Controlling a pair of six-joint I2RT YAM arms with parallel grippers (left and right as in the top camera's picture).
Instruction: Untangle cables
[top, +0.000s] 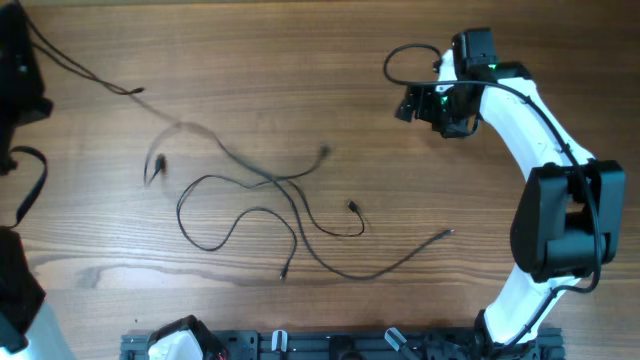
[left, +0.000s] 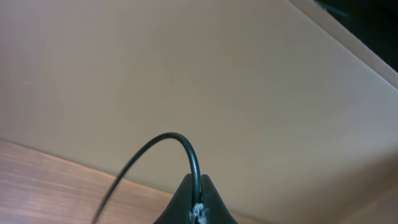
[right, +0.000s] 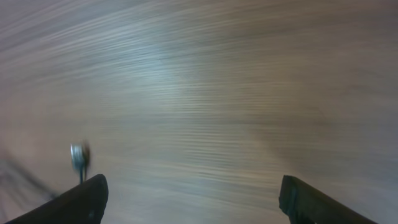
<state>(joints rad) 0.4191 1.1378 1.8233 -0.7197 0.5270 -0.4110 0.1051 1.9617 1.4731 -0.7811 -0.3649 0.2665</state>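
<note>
Wood-grain bench (top: 300, 60) under your rig carries the cables (top: 278, 181), loose crossing strands at its centre. At far left, your left gripper (left: 198, 190) is pinched together on a black cable (left: 155, 144). Your right arm (top: 518, 112) bends inward, and its right gripper (right: 193, 205) has its fingers apart.

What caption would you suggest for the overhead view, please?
Thin black cables lie tangled on a wooden table, right claw nearby.
</note>
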